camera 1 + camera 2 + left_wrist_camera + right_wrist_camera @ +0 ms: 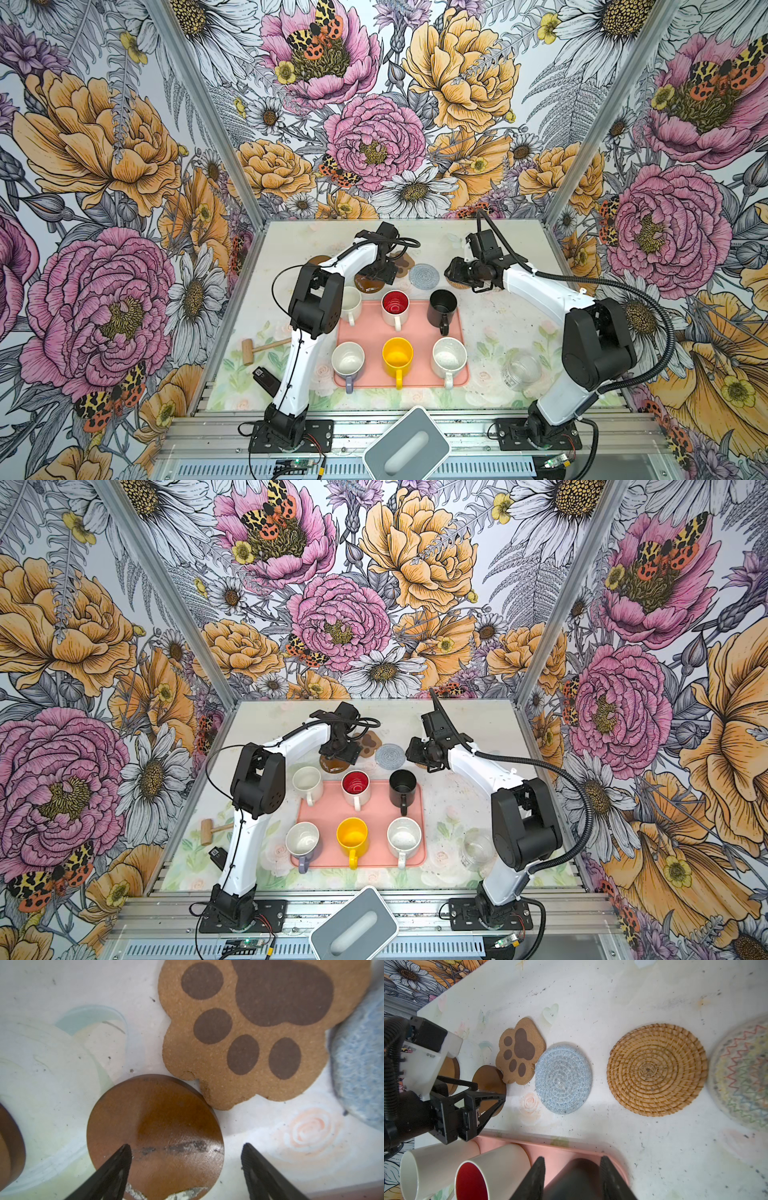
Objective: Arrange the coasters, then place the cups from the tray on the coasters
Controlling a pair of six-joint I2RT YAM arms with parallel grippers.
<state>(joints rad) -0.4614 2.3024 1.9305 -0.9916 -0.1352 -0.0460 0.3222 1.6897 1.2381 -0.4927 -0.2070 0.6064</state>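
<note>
My left gripper [187, 1150] stands open just above a glossy brown disc coaster [155, 1126], one finger over it and the other beside its edge. The paw-print coaster [249, 1032] touches that disc, with the grey-blue round [563, 1079], tan woven [657, 1069] and pale woven [741, 1076] coasters in a row beyond. A second brown disc [450, 1068] lies partly under the left arm. Six cups stand on the pink tray [415, 332], among them the black cup [443, 305]. My right gripper [572, 1160] hovers half open above the black cup, empty.
A wooden mallet [253, 347] and a small black device [264, 376] lie left of the tray. A clear glass jar [521, 370] stands to its right by the right arm. A grey box [407, 446] sits at the front edge.
</note>
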